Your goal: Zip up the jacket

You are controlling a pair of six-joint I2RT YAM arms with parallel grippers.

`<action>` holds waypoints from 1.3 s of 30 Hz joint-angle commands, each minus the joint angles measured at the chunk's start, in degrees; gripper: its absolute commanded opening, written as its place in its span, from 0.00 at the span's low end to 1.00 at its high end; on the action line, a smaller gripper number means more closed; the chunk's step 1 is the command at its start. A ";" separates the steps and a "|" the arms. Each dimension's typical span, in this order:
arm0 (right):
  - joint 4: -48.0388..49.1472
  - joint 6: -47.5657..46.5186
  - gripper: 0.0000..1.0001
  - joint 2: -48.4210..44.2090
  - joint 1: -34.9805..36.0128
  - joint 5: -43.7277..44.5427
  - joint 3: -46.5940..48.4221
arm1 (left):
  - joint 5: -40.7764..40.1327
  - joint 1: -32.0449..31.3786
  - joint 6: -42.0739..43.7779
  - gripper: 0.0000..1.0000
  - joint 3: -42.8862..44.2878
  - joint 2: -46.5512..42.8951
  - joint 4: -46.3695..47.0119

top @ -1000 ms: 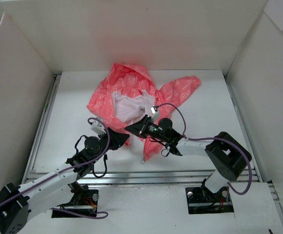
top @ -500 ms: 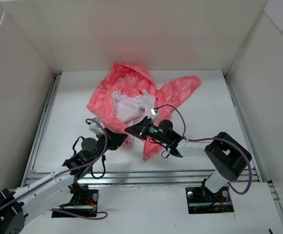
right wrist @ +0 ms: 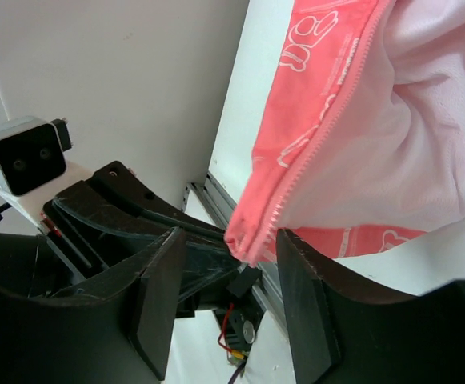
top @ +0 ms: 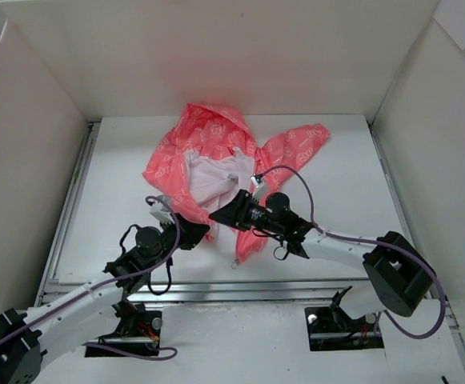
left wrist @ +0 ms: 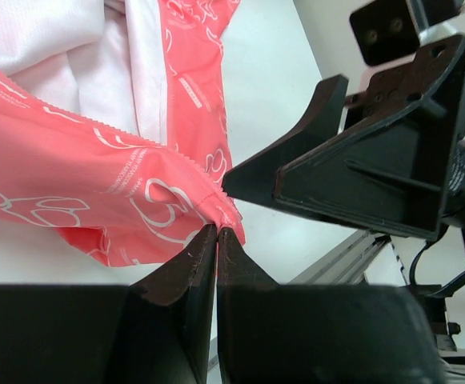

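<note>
The coral-pink jacket (top: 208,148) lies open at the back middle of the table, white lining (top: 212,178) up. Its lower corner is drawn toward the near edge. My left gripper (top: 204,231) is shut on that corner; in the left wrist view the fabric (left wrist: 96,188) runs straight into the closed left gripper (left wrist: 218,230). My right gripper (top: 214,214) stands open right beside it. In the right wrist view the zipper edge (right wrist: 328,128) hangs down between the spread fingers (right wrist: 164,296) of the right gripper (right wrist: 230,240), touching neither.
White walls close in the table on the left, back and right. A metal rail (top: 240,276) runs along the near edge. A sleeve (top: 300,144) stretches to the right. Purple cables loop over both arms. The left wrist camera (right wrist: 24,164) sits close to my right fingers.
My right gripper has opened and let go of the jacket's edge, and its arm has shifted slightly right. The left gripper closed on the corner and still holds it.
</note>
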 commanded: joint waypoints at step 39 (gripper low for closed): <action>13.85 3.98 0.00 3.12 -0.29 -0.81 -0.60 | 2.27 0.39 -1.02 0.34 -3.00 -1.70 10.32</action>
